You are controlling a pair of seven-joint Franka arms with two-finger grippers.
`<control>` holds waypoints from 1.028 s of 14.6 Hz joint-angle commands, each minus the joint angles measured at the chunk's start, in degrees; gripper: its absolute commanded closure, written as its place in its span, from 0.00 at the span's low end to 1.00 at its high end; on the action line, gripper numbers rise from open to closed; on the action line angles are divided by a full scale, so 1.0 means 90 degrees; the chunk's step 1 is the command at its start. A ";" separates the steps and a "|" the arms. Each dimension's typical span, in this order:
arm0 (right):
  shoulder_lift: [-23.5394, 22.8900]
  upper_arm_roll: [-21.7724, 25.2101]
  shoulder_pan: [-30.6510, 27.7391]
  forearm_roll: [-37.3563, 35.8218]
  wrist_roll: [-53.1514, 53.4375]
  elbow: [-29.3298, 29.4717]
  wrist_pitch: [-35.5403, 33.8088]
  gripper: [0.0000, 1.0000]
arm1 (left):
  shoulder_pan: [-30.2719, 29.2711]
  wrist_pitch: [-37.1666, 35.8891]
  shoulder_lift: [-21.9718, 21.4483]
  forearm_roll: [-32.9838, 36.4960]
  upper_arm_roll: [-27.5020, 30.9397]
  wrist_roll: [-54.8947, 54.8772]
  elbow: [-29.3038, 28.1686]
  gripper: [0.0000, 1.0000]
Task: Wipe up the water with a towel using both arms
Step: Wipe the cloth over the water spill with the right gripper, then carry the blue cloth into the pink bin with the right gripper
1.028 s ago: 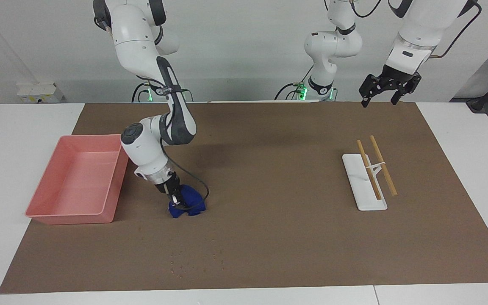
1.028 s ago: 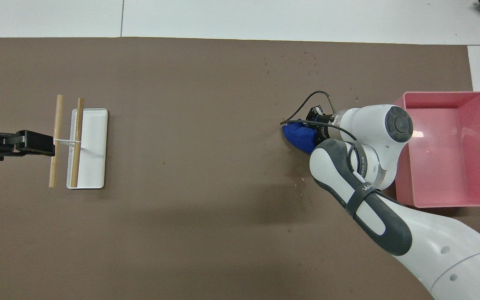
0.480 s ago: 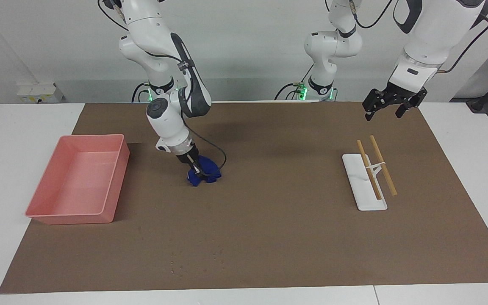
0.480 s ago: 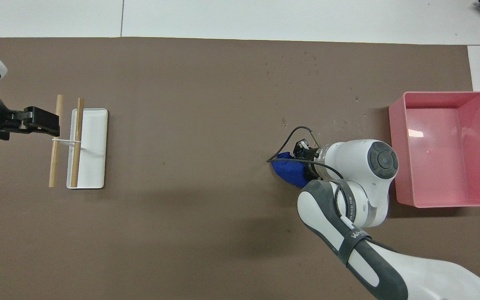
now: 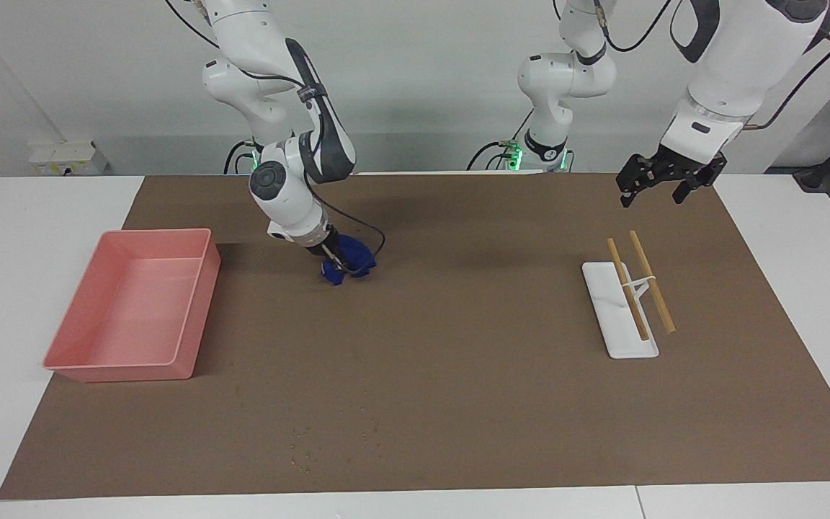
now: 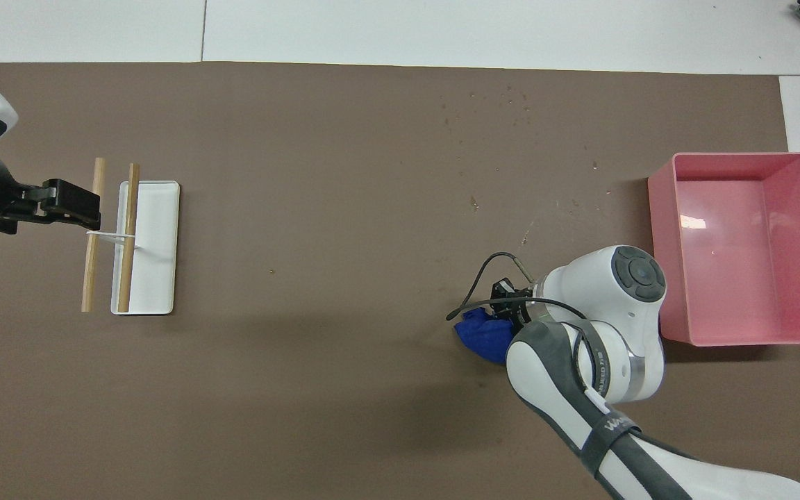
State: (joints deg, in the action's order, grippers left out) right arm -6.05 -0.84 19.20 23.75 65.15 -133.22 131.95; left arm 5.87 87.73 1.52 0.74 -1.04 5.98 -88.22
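**mike_r:** Dragged back toward the robots, that's what happened to the towel in the last second: it was level with the pink tray's outer corner, now it sits on the tabletop level with the tray's end nearest the robots, near it but not touching. The right gripper is clamped on the towel and pressing it onto the brown mat.

**jo_k:** So mid-wipe, I'd say. There are droplets left farther out on the mat, so the next stroke probably needs to push back out over those while keeping the cloth pressed down.

**mike_r:** And the left gripper? It hangs with fingers spread, high above the white holder with two wooden sticks. Waiting, holding nothing.
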 commanded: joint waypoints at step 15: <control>0.1344 0.0025 -0.0033 -0.1125 0.0046 -0.0355 -0.1770 1.00 | -0.0545 -0.0031 -0.0286 0.0123 -0.0480 -0.0098 -0.0275 0.00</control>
State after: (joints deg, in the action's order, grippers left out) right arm 0.72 -0.73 20.59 15.10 65.13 -137.32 118.49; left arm 1.45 86.98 0.53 0.75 -4.57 5.54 -88.69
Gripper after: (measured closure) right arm 0.815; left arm 0.000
